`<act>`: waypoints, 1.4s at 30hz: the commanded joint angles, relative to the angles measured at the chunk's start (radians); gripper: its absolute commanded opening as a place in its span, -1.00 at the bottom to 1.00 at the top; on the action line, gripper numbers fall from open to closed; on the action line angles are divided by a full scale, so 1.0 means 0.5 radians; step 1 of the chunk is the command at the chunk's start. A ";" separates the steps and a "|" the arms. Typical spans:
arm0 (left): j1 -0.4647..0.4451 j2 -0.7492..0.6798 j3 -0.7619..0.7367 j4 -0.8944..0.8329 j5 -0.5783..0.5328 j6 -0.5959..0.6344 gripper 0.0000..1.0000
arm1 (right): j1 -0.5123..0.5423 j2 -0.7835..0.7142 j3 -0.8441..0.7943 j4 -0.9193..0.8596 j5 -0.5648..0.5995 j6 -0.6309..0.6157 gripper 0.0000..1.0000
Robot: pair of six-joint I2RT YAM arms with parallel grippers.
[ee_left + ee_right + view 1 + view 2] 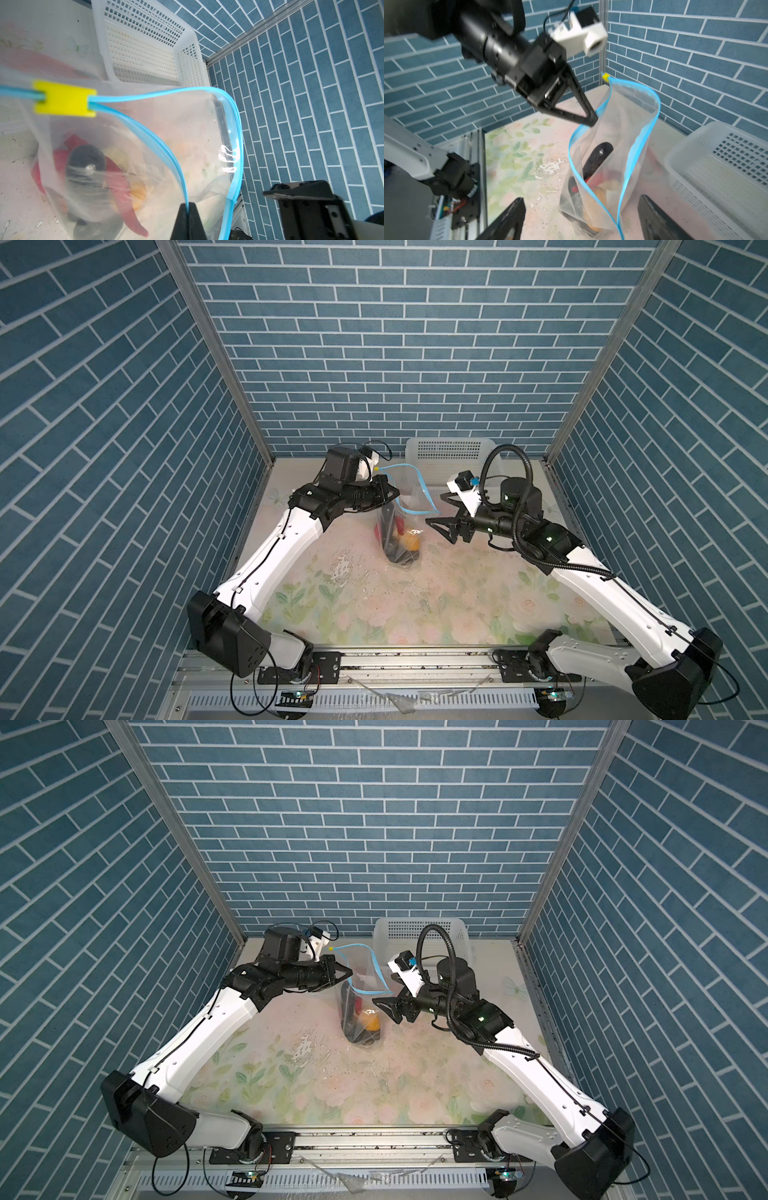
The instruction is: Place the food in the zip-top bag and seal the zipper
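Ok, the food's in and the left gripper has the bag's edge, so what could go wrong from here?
The left gripper pinches only one lip of the zipper, and that pinch alone holds the zip-top bag upright with the food low inside: the lip could slip free.
The right gripper is open, holding nothing, and the mouth gapes with its lips twisted: the yellow slider might jam when pulled.

Clear zip-top bag (623, 124), light blue zipper (20, 92), yellow tab (64, 98); red chilli (124, 199), dark aubergine (87, 160), orange fruit (412, 544); white perforated basket (143, 58); pastel floral bench (374, 605); blue brick-pattern walls (395, 344).
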 commanded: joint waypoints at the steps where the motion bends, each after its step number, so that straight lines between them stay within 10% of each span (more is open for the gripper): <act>1: 0.010 0.012 -0.019 0.017 0.023 0.031 -1.00 | -0.029 -0.001 -0.207 0.314 0.080 -0.284 0.60; 12: 0.009 -0.012 -0.069 0.033 0.023 0.024 -1.00 | -0.096 0.190 -0.392 0.806 0.070 -0.192 0.09; 24: 0.026 -0.020 -0.048 0.006 -0.006 0.018 -1.00 | -0.096 0.092 -0.407 0.792 0.028 -0.172 -1.00; 33: 0.029 -0.108 -0.052 -0.056 -0.104 0.041 -0.98 | -0.110 0.095 -0.174 0.433 -0.043 -0.427 -1.00; 42: 0.029 -0.275 -0.134 0.023 -0.169 0.335 0.17 | -0.257 0.194 0.204 -0.064 -0.341 -0.610 -1.00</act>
